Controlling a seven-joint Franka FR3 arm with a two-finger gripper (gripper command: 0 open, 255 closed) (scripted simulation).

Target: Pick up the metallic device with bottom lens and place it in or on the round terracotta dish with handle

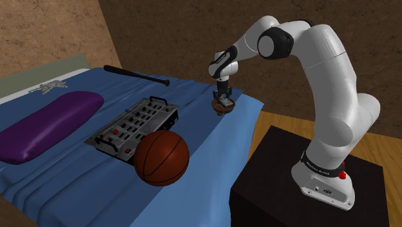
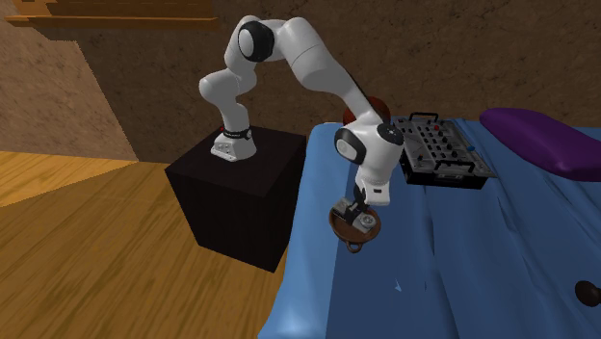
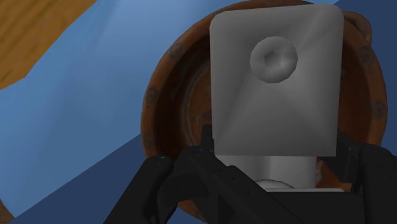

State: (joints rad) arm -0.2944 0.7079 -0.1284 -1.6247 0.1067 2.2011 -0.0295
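So the claw (image 3: 275,139) is clamped on the device (image 3: 273,95). In the wrist view the two black fingers press against its sides low down, one on each side, with no gap. The device is a plain grey slab with a round bump (image 3: 273,58) on the face toward the camera.

It sits right over the dish (image 3: 167,95), a round brown thing with a studded rim. From the wrist view the device covers most of the bowl's middle. In the shoulder view it's down at rim level, but nobody could say from these whether it's actually touching the bottom or just hanging inside.

The dish is on the bed (image 1: 200,116), on the blue sheet, near the edge closest to the dark stand (image 1: 270,174). The arm bends down from the stand to reach it.

Other stuff on the bed:
- a mixer (image 1: 138,119), well apart from the dish
- an orange-brown ball (image 1: 161,158) touching the mixer's near end
- a black bat (image 1: 136,76) toward the far side
- a purple pillow (image 1: 48,122) at the shoulder view's left

There's a wood floor (image 2: 87,241) beside the stand.
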